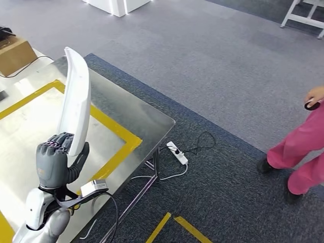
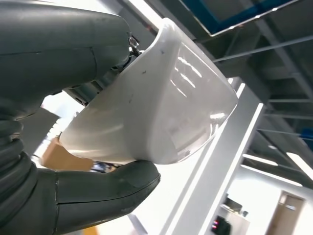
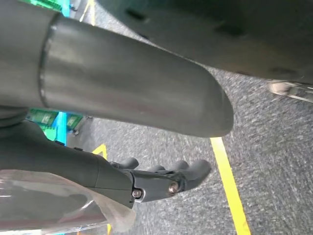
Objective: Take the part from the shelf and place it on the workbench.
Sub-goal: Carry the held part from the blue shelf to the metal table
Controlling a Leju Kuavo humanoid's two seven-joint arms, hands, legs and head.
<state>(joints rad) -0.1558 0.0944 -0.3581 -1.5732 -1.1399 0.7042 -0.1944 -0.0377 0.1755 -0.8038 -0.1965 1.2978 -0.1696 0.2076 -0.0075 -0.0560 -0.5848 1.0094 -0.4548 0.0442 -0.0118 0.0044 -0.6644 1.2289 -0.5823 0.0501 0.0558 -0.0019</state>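
My left hand [image 1: 57, 161] grips the lower end of a long curved white part [image 1: 75, 101] and holds it upright above the steel workbench [image 1: 129, 109]. The part stands over the bench's yellow-taped rectangle [image 1: 114, 129], near its right side. In the left wrist view the white part [image 2: 155, 112] sits clamped between my thumb [image 2: 107, 188] and my fingers [image 2: 66, 44]. My right hand [image 3: 162, 178] hangs over grey carpet with its fingers loosely apart and nothing in it.
A cardboard box [image 1: 14, 54] sits at the bench's far left. A white power strip [image 1: 177, 152] with cables lies on the carpet by the bench's corner. A person in pink trousers [image 1: 301, 152] stands at the right. Yellow floor tape [image 1: 179, 227] runs below the bench.
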